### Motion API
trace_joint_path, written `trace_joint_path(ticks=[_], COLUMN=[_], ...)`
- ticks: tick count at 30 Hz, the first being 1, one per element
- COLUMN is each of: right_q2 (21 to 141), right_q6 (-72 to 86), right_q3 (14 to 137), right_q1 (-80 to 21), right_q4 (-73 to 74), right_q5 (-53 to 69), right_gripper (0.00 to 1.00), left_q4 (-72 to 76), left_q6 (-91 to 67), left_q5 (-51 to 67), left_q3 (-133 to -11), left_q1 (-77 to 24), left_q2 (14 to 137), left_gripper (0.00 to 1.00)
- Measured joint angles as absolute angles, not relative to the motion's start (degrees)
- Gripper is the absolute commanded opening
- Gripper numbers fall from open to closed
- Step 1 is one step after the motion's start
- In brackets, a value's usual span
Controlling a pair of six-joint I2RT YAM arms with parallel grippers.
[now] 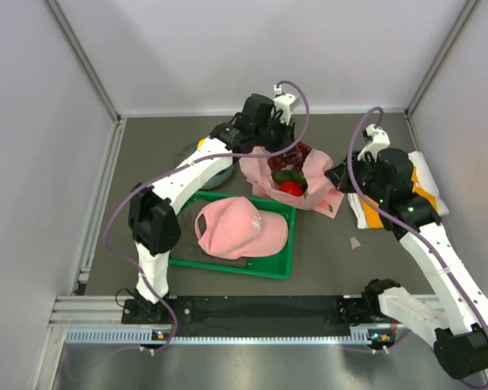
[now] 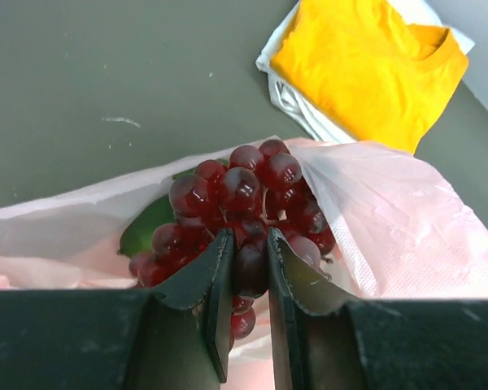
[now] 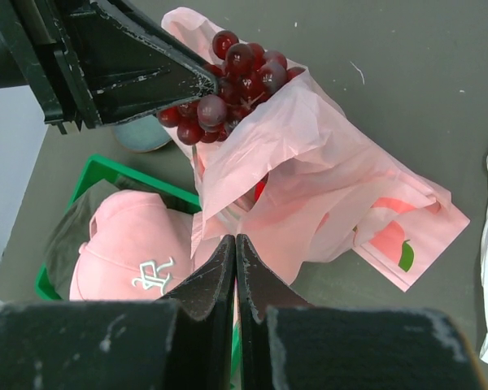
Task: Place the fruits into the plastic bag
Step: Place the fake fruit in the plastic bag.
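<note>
grey table (image 1: 163, 138): left claw (image 2: 250, 240) pinching grapes (image 2: 244, 191) over the bag (image 2: 390, 236), right claw (image 3: 234, 241) nipping its 3 o'clock rim; next, lower and release.

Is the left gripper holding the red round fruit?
No, in the left wrist view the left gripper is shut on the dark red grapes above the pink plastic bag.

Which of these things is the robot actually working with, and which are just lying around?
In the job: bunch of dark red grapes in the left hand; thin pink plastic bag; round red fruit inside it.
Lying about: pink baseball cap; green plastic tray; folded orange shirt.
</note>
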State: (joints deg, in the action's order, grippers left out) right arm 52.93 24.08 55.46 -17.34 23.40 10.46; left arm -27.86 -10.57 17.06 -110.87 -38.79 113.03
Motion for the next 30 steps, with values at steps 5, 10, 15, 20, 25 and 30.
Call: trace_joint_path(ticks=[5, 10, 15, 20, 25, 30], right_q2=[52.93, 52.93, 52.99, 52.99, 52.99, 52.99], right_q6=[24.08, 24.08, 24.08, 24.08, 24.08, 24.08], right_q3=[55.46, 55.13, 54.74, 54.74, 54.74, 54.74], right_q1=[-17.34, -17.34, -17.34, -17.34, -17.34, -17.34], right_q4=[23.42, 23.07, 23.35, 23.33, 23.33, 23.33], right_q5=[10.28, 10.22, 10.22, 10.2, 10.17, 10.15], right_gripper=[0.0, 0.0, 0.0, 0.0, 0.0, 0.0], left_q4=[-24.12, -23.14, -22.06, -21.23, -20.38, -20.14], left_q6=[-10.76, -11.31, -12.16, -12.51, -13.06, -12.88], left_q5=[16.62, 14.61, 13.17, 10.83, 8.97, 7.35], left_q3=[-106.0, -99.0, -97.45, -97.38, -97.32, -96.16], left_q1=[-38.79, -38.79, -38.68, -38.68, -38.68, -38.68], left_q2=[113.06, 114.41, 116.99, 117.19, 117.05, 115.0], left_gripper=[0.0, 0.0, 0.17, 0.55, 0.71, 0.83])
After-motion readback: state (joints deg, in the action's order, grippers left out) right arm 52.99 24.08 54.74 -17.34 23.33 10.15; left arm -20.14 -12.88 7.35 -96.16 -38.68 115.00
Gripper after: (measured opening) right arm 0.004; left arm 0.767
